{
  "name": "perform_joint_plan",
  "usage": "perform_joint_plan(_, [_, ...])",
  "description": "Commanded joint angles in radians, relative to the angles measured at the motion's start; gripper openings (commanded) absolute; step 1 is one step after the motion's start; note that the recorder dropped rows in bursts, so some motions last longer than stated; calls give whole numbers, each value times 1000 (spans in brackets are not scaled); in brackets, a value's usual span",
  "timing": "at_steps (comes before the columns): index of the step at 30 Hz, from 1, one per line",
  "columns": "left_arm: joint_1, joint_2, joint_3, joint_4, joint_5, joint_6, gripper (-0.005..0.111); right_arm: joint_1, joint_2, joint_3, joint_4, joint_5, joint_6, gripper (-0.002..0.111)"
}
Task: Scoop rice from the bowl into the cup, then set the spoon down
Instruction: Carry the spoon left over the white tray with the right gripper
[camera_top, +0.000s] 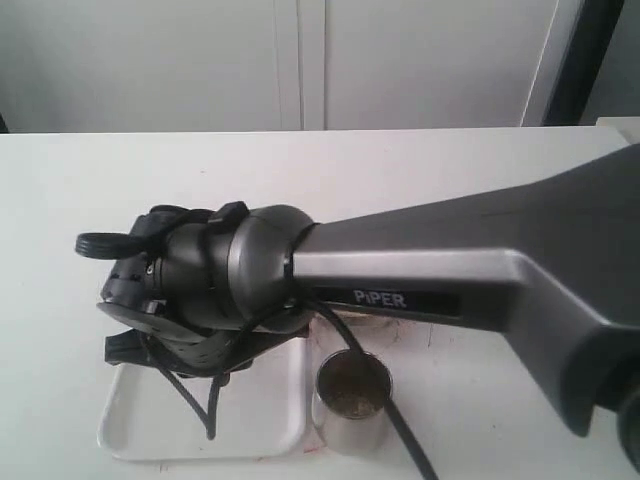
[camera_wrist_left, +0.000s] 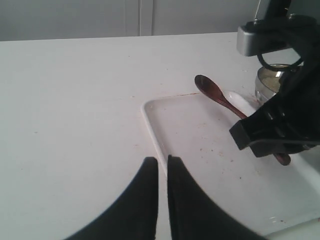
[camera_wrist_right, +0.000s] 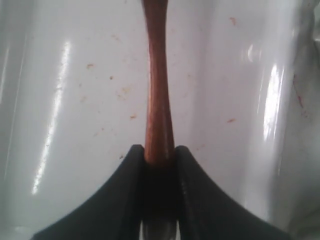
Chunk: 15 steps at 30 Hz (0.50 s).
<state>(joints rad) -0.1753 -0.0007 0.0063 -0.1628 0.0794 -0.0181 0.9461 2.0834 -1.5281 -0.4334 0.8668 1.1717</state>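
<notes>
My right gripper (camera_wrist_right: 160, 150) is shut on the handle of the dark reddish-brown wooden spoon (camera_wrist_right: 157, 90), low over the white tray (camera_wrist_right: 75, 100). In the left wrist view the spoon (camera_wrist_left: 215, 92) lies slanted, its oval head at the tray's far rim; whether it touches I cannot tell. The steel cup (camera_top: 352, 400) stands by the tray's front right corner with rice (camera_top: 352, 392) inside. A steel rim holding rice (camera_wrist_left: 274, 75), apparently the bowl, shows behind the right gripper (camera_wrist_left: 265, 140), mostly hidden. My left gripper (camera_wrist_left: 163, 159) is slightly open and empty above the tray's left rim.
The white tray (camera_top: 270, 410) lies near the table's front edge, speckled with small reddish-brown marks. The right arm (camera_top: 450, 280) reaches across the middle and covers the tray's far part. White cabinets stand behind the table.
</notes>
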Motion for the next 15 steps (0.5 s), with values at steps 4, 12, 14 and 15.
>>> perform_joint_plan(4, [-9, 1, -6, -8, -3, 0, 14, 1, 24, -9, -29, -28, 44, 0])
perform_joint_plan(12, [-9, 1, -6, -8, -3, 0, 14, 1, 24, -9, -4, -16, 18, 0])
perform_joint_plan(14, [-9, 1, -6, -8, -3, 0, 14, 1, 24, -9, 12, -2, 9, 0])
perform_joint_plan(15, [-9, 1, -6, -8, -3, 0, 14, 1, 24, -9, 21, 5, -5, 0])
